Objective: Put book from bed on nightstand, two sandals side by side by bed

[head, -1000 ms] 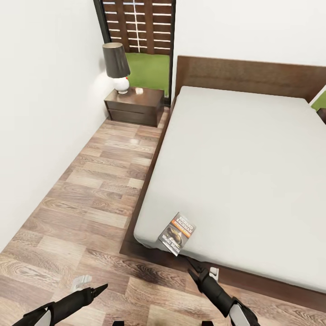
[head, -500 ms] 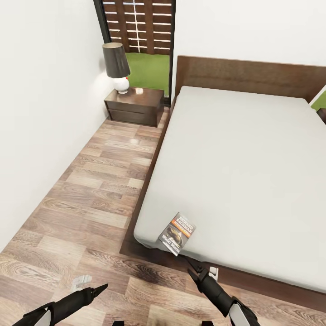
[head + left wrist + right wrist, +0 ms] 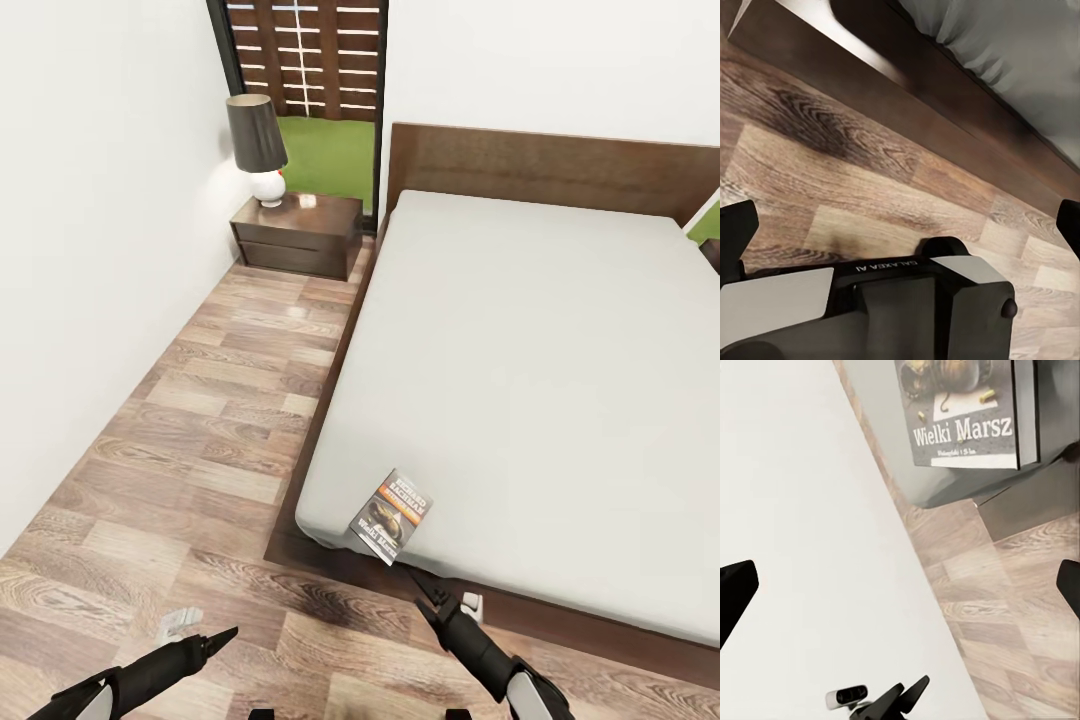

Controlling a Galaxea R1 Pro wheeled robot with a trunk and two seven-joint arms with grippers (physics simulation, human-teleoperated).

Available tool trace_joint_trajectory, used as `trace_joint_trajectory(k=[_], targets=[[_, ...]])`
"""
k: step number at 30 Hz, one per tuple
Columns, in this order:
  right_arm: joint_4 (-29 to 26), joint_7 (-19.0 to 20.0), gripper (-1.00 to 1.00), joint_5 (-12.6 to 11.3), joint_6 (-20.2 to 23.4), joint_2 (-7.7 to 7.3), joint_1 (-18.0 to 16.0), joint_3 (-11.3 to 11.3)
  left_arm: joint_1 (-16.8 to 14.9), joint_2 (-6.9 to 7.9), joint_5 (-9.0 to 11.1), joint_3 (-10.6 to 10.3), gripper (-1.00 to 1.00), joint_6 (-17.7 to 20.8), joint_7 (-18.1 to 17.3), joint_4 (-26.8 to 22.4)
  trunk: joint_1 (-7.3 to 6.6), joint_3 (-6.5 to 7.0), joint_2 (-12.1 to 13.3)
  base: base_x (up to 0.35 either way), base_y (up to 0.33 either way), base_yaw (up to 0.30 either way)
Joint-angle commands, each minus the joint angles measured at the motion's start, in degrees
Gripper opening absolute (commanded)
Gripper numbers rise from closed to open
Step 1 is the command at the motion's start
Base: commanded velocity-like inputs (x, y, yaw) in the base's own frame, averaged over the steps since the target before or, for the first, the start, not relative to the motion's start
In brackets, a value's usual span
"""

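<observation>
The book (image 3: pixel 392 516) lies on the near left corner of the bed's grey mattress (image 3: pixel 540 380), its lower end hanging over the edge. The right wrist view has the book's cover (image 3: pixel 964 412) straight ahead, reading "Wielki Marsz". My right gripper (image 3: pixel 424 590) hovers just below the book over the bed frame, open, with its fingertips (image 3: pixel 736 589) far apart and nothing between them. My left gripper (image 3: pixel 218 638) is open over the floor at the lower left. The nightstand (image 3: pixel 297 232) stands at the head of the bed. The sandals are out of view.
A black-shaded lamp (image 3: pixel 255 140) stands on the nightstand under the window (image 3: pixel 305 60). A white wall (image 3: pixel 90 250) runs along the left. Wood-plank floor (image 3: pixel 220 420) forms a lane between wall and bed. The dark bed frame (image 3: pixel 945 97) crosses the left wrist view.
</observation>
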Motion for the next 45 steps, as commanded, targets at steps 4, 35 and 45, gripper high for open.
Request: trace_joint_trajectory(k=[4,35,45], targets=[[-0.1,-1.6,1.0,0.0,0.5,0.03,0.0,-0.2,0.0,-0.01,-0.3,0.5,1.0,0.2,-0.3,0.0,0.01,-0.04,0.0,0.0,0.0,0.0],[-7.5,5.5,1.0,-0.5,-1.8,0.07,0.0,23.7,-0.1,-0.01,-0.2,0.5,1.0,0.2,-0.3,0.0,0.01,-0.04,0.0,0.0,0.0,0.0],[-5.6,5.2,1.0,-0.5,-5.2,0.2,0.0,9.2,-0.1,-0.01,-0.2,0.5,1.0,0.2,-0.3,0.0,0.01,-0.04,0.0,0.0,0.0,0.0]])
